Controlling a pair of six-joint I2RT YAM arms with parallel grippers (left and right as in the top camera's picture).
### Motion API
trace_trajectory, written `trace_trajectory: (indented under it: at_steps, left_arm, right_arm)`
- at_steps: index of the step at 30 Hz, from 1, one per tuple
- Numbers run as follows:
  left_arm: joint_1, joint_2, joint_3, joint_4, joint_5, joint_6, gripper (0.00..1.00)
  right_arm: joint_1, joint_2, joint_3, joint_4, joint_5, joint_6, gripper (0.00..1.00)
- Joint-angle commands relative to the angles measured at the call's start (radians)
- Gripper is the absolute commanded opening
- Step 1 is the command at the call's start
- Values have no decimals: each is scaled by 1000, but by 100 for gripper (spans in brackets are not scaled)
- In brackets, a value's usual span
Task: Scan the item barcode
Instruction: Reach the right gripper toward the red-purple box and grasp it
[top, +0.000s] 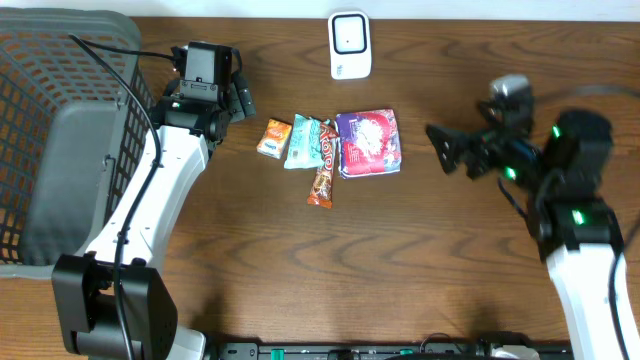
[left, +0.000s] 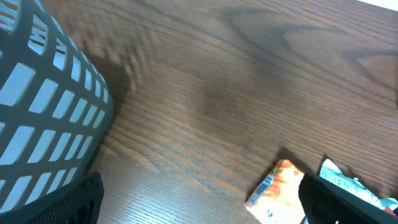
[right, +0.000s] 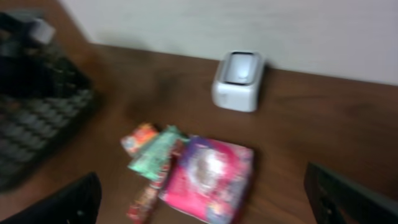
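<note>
Several snack items lie mid-table: an orange packet, a teal packet, a red candy bar and a pink-purple box. The white barcode scanner stands at the table's far edge. My left gripper hovers open just left of the orange packet, holding nothing. My right gripper is open and empty, right of the box and facing the pile.
A large grey mesh basket fills the table's left side, close to my left arm. Bare wood table lies in front of the items. The right wrist view is blurred.
</note>
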Motion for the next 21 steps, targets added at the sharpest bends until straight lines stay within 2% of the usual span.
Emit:
trace_trajectory:
  at_steps: [1,2,5,8,13,16,21]
  left_arm:
    - [5,2,-1,1,-6,-9,99]
    - [5,2,-1,1,-6,-9,99]
    - [5,2,-1,1,-6,-9,99]
    - [5,2,-1,1,-6,-9,99]
    - [5,2,-1,1,-6,-9,99]
    - [5,2,-1,1,-6,-9,99]
    - [5,2,-1,1,-6,-9,99]
  right_arm:
    - [27,99,31,47,-217,140,99]
    - [28,126,31,70,-224,171,99]
    - [41,195,31,183,-283,391,99]
    - [94,247,31,320,-316,430,99]
    - [211,256,34,342,-27,464,99]
    - [277,258,71,256,192,473,99]
    - [335,305,267,-113,491,382,99]
